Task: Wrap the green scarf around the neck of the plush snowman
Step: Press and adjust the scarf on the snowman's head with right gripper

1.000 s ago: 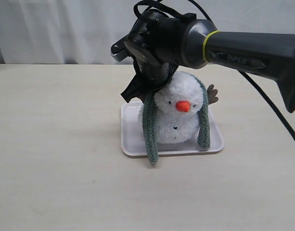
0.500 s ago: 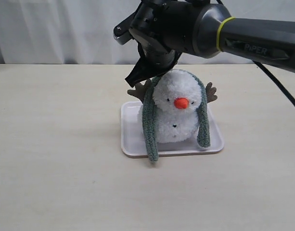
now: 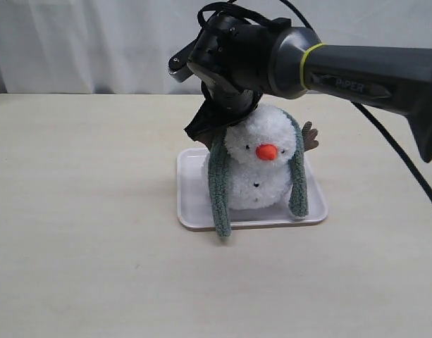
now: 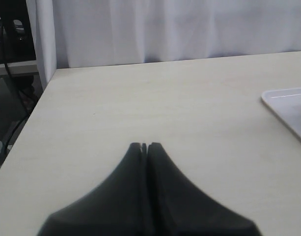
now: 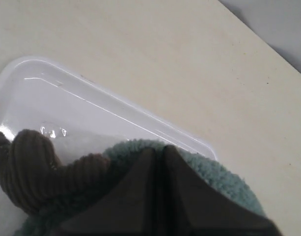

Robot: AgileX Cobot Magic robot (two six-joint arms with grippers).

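Currently: snowman (image 3: 261,165) sits upright on a white tray (image 3: 191,204) on the counter (image 3: 82,232). Scarf (image 3: 219,190) is draped over the top of the snowman's head. One end hangs down each side of its face, and the longer end reaches past the tray edge. Right fingers (image 5: 143,172) are pressed together, tips against the scarf beside the snowman's head, next to a brown twig arm (image 5: 37,167). Cannot tell whether any fleece is pinched. Left fingers (image 4: 133,162) are pressed together, holding nothing, above the counter away from the snowman.
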